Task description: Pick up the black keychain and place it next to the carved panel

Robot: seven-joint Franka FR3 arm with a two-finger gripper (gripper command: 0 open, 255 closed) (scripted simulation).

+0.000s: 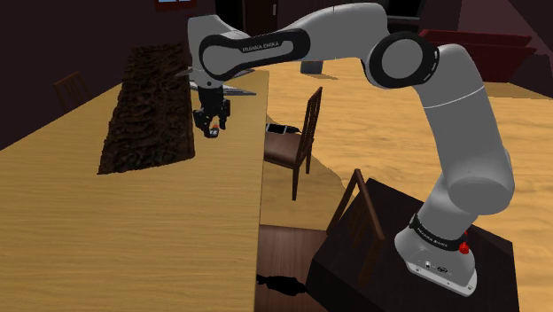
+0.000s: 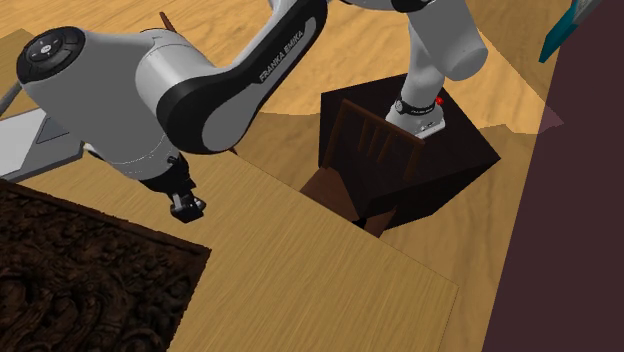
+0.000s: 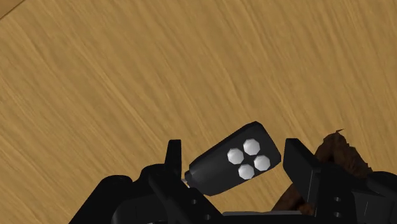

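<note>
Nearest the wrist camera, the hand (image 3: 233, 149) is seen open to a middling gap around the black keychain (image 3: 235, 164), a dark fob with four pale buttons, which lies ungripped between the two fingers (image 3: 173, 159). The fob's long axis is set slantwise across the gap, one end towards each finger, but it is not held. Beyond it the bare wooden table (image 3: 127, 76) is seen, and the keychain is judged to be resting on it. Past one finger a rough brown edge of the carved panel (image 3: 337, 151) is caught, close by the hand. In the shoulder view the hand (image 1: 213, 124) is placed in the upper left of the frame, over the strip of table left bare between the panel (image 1: 151, 106) and the table's right-hand edge, with the panel just beside it to the left. In the second exterior view the hand (image 2: 188, 207) is found left of centre, just above the panel's upper edge, the panel (image 2: 80, 285) itself lying in the lower left corner. Since the panel lies just beside the fob, little sideways travel is judged to be called for. Farther off, a chair (image 1: 301, 133) is drawn up at the table's edge.
</note>
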